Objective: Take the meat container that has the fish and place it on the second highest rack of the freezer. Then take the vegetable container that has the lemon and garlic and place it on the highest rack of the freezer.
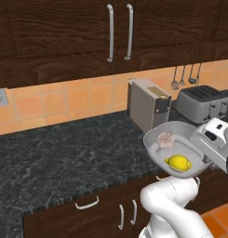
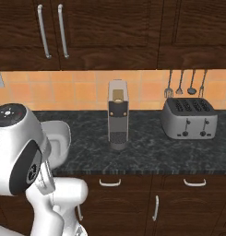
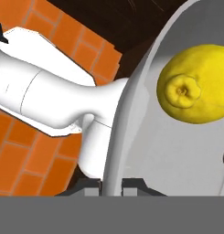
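Observation:
The vegetable container [image 1: 167,132], a shallow light-grey tray with rounded corners, hangs tilted in the air just off the counter's front edge. Inside it lie the yellow lemon [image 1: 178,162] and the pale pinkish garlic [image 1: 165,139]. My gripper [image 1: 202,151] is shut on the tray's right rim. In the hand view the rim [image 3: 131,105] runs up from between my gripper's [image 3: 111,185] two tips, with the lemon [image 3: 195,87] close up on the tray floor. From the right base view a part of the tray [image 2: 59,138] peeks out behind my arm. The meat container, the fish and the freezer are out of view.
A black stone counter [image 1: 64,153] carries a coffee machine [image 1: 148,109] [image 2: 118,115] and a toaster [image 1: 201,103] [image 2: 189,117] near the tiled wall. Utensils [image 2: 183,83] hang above the toaster. Dark cabinets sit above and below. Orange floor [image 1: 222,218] shows at the lower right.

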Controlling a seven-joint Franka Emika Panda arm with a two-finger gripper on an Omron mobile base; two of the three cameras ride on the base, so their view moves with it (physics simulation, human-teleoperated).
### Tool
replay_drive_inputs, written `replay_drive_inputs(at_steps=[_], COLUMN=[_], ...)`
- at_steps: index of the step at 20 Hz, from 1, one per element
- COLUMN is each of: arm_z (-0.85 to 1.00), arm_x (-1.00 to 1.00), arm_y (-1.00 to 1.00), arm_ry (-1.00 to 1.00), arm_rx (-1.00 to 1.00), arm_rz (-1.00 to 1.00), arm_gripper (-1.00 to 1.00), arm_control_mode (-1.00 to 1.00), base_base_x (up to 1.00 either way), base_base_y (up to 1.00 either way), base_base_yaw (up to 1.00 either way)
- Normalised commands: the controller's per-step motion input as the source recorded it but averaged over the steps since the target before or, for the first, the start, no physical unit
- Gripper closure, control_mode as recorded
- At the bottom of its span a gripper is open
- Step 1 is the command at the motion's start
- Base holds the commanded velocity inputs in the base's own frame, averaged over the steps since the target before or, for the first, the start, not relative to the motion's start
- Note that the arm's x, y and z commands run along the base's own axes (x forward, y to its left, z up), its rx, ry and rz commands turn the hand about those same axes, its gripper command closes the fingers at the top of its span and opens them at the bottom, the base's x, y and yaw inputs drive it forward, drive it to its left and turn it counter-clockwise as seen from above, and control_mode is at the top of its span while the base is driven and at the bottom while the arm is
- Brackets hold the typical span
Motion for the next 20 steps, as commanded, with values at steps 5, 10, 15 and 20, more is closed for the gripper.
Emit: replay_drive_inputs(at_steps=[5, 10, 15, 20], arm_z=[0.0, 0.0, 0.0, 0.0], arm_x=[0.0, 0.0, 0.0, 0.0], arm_y=[0.0, 0.0, 0.0, 0.0], arm_ry=[0.0, 0.0, 0.0, 0.0], arm_rx=[0.0, 0.0, 0.0, 0.0], arm_rz=[0.0, 0.0, 0.0, 0.0], arm_gripper=[1.0, 1.0, 1.0, 1.0], arm_control_mode=[1.0, 1.0, 1.0, 1.0], base_base_x=[-0.19, -0.04, 0.0, 0.0], base_base_y=[-0.08, -0.17, -0.11, -0.02], base_base_yaw=[-0.3, -0.72, -0.78, -0.83])
